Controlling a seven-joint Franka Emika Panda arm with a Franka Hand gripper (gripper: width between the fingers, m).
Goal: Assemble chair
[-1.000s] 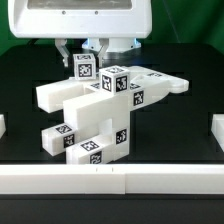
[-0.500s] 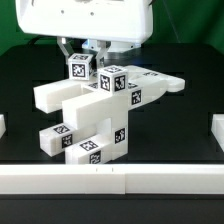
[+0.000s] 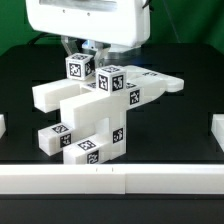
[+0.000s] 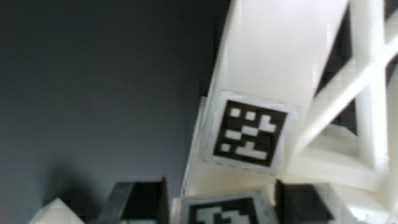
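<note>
The gripper (image 3: 85, 50) comes down from under the arm's broad white housing, and its two dark fingers (image 4: 139, 199) stand close together, clenched on a small white tagged block (image 3: 79, 68) at the top of the chair (image 3: 95, 110). In the wrist view the fingers flank that block's tagged face at the picture's edge, each pressed against a side of it. The jaws are about a third open, with only the narrow block between them.

The chair is a cluster of glossy white chunky pieces joined together, resting on the black table (image 3: 170, 140) near its middle. A long bar (image 3: 50, 96) reaches toward the exterior view's left, another flat piece (image 3: 160, 85) toward the exterior view's right, and a stepped stack of blocks (image 3: 90, 140) comes down toward the front.

Black-and-white square tags (image 3: 112, 82) sit on many faces of the chair; one large tag (image 4: 251, 130) fills the wrist view's middle. They are coded patterns only, with no readable letters or brand.

A low white rail (image 3: 110, 178) borders the table at the front.
</note>
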